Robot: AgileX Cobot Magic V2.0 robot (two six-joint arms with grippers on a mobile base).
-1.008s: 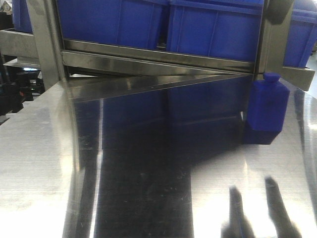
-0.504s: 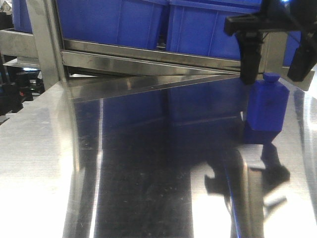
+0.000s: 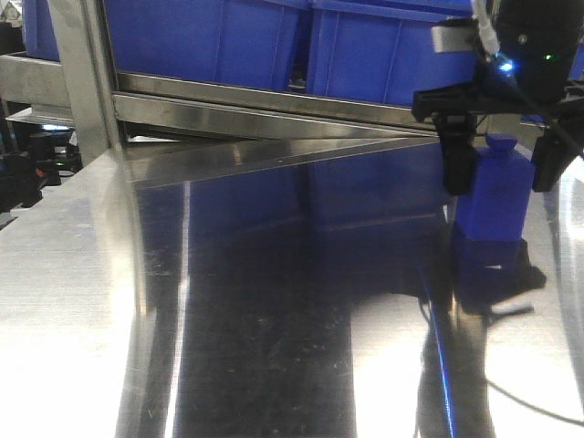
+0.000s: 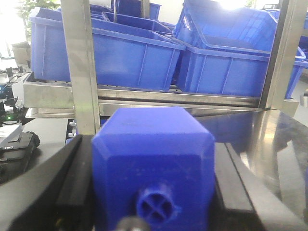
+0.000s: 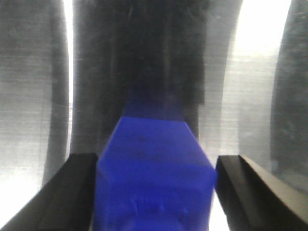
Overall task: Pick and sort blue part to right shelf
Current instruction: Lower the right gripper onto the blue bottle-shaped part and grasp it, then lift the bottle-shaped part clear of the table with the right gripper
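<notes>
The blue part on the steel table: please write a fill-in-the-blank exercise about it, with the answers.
The blue bottle-shaped plastic part stands ____ on the shiny steel table.
The right gripper has one black jaw on each ____ of it.
The large plastic bins on the steel rack behind are ____ in colour.
The left gripper holds a second blue part, whose round cap faces the wrist ____.
Missing words: upright, side, blue, camera.

Blue part upright, capped, just before right shelf
</notes>
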